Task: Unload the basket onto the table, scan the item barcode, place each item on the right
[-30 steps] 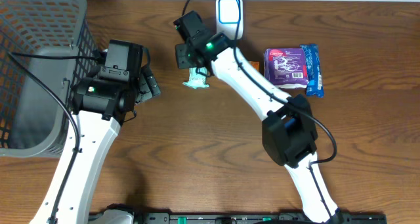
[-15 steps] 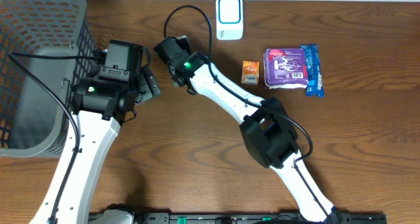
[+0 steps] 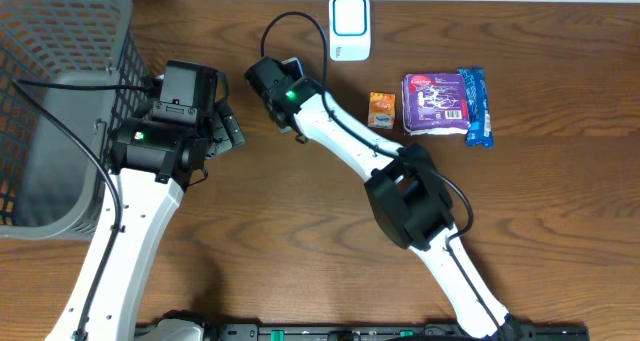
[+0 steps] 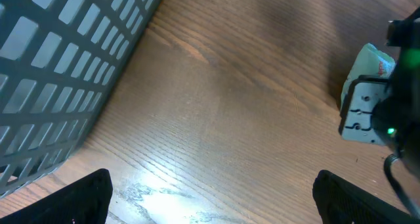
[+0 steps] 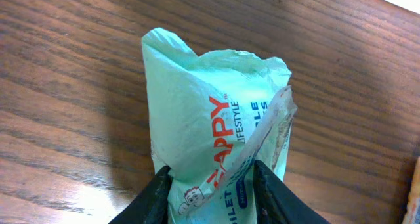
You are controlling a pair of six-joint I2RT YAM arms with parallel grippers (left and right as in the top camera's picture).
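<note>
Right wrist view: the mint-green packet (image 5: 210, 132) fills the middle of the frame. Its lower end runs off the bottom edge, so the print reads only in part: red "APPY", blue "LIFESTYLE", the rest cut off or lost in creases. The right gripper (image 5: 213, 201) is clamped on the packet. Only its dark fingertips (image 5: 157, 194) show, pressing either side of the low end. Cannot tell whether the packet touches the table (image 5: 79, 66).

Overhead: the packet is almost wholly hidden under the right gripper (image 3: 275, 81), which sits left of and below the scanner (image 3: 350, 26), apart from it.

Left wrist view: the packet's top (image 4: 371, 63) peeks out at the right edge behind black wrist hardware. The left gripper (image 4: 210, 198) stands wide apart and holds nothing, with only its tips showing in the bottom corners.

Materials:
- Packet: thin crinkled plastic film, soft, pinched to a waist, with a clear seam flap across the front.
- Table: dark wood grain, glossy, with glare patches.
- Basket (image 3: 60, 41): grey plastic lattice of square holes.
- Scanner: white rounded rectangle with a blue-rimmed window.
- Right of it: a small orange box (image 3: 381, 109), then a purple pack (image 3: 435, 103) touching a blue pack (image 3: 478, 106).
</note>
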